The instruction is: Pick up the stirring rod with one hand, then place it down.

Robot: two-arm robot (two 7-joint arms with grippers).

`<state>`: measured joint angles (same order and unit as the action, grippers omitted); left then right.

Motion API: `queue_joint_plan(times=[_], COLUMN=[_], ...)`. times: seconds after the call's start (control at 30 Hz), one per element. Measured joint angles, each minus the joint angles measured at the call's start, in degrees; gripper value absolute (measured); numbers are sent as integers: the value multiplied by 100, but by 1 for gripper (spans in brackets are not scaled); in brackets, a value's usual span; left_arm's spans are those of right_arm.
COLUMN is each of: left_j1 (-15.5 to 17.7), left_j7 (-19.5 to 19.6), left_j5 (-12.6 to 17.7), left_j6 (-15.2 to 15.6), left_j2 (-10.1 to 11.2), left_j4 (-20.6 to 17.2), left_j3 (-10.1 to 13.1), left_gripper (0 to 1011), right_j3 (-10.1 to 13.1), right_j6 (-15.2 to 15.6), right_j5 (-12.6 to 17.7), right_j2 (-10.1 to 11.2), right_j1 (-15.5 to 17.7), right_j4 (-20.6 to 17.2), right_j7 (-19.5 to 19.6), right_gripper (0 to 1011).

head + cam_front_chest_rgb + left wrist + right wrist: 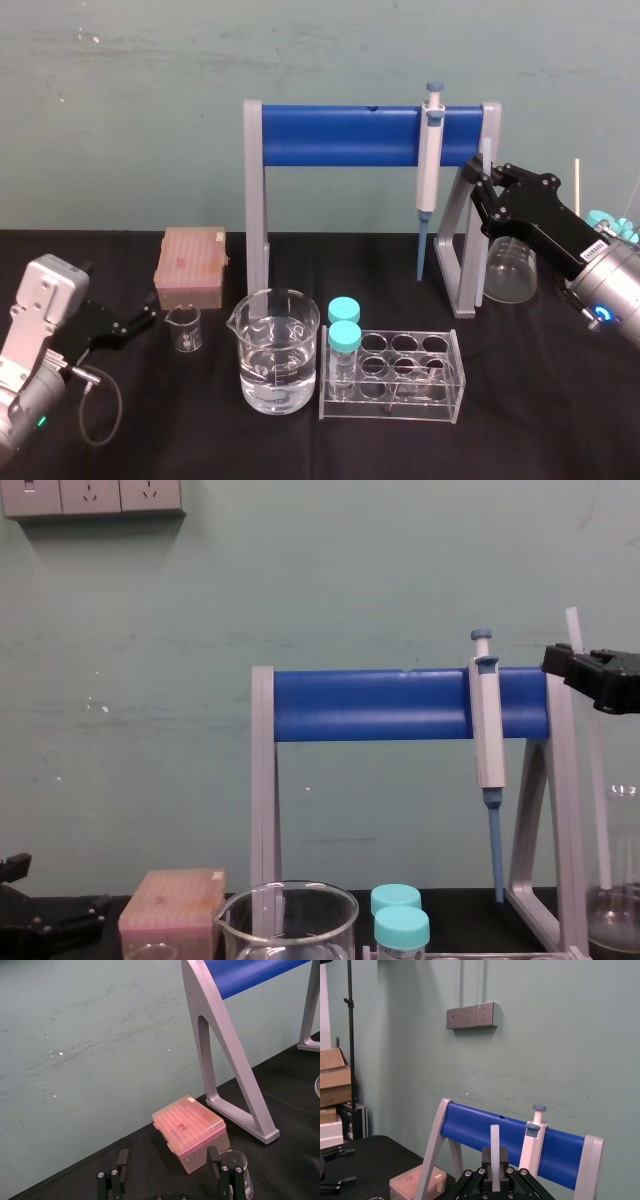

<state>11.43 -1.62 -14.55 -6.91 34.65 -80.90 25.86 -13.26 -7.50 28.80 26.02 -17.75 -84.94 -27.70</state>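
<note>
Stirring rod [494, 1135], translucent whitish glass, long and thin: stands near upright at the right of the scene, just right of the rack's right leg. Its top pokes above the black right gripper [495, 1159] with its white-grey wrist housing. From the right wrist camera I read the boxy black fingers [486, 1160] as pressed in on the rod from both sides, pinching it. In the chest view the rod's lower length runs down towards a clear glass beaker [615, 920] at the right. I cannot tell whether its tip rests inside.

Outward from there:
- Rack with grey legs and a blue crossbar [340, 135] spans the middle, far side.
- Grey-and-blue pipette [430, 150] hangs on the bar near its right end.
- Clear plastic tube rack [400, 375] sits near centre, with two teal-capped tubes [344, 325] at its left end.
- Large glass beaker of clear liquid [275, 350] is just left of the tube rack.
- Small empty glass beaker [184, 328] and pink tip box [192, 265] are further left, on the black table [300, 450].

Black left gripper [167, 1180]: low at the near left, fingers spread apart, pointing towards the small beaker, holding nothing.
</note>
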Motion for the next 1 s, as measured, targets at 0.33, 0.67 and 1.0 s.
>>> queue_joint_plan(times=[0.33, 0.67, 1.0], left_j1=[0, 0, 0], left_j7=[0, 0, 0], left_j5=[0, 0, 0], left_j6=[0, 0, 0], left_j2=[0, 0, 0], left_j4=[0, 0, 0], left_j3=[0, 0, 0], left_gripper=[1000, 1000, 1000], right_j3=[12, 12, 8], right_j6=[6, 7, 16], right_j5=[-8, -22, -22], right_j2=[-3, -3, -7], right_j1=[22, 28, 29], right_j4=[-5, -6, -2], right_j7=[-8, -14, -20], right_gripper=[68, 69, 68])
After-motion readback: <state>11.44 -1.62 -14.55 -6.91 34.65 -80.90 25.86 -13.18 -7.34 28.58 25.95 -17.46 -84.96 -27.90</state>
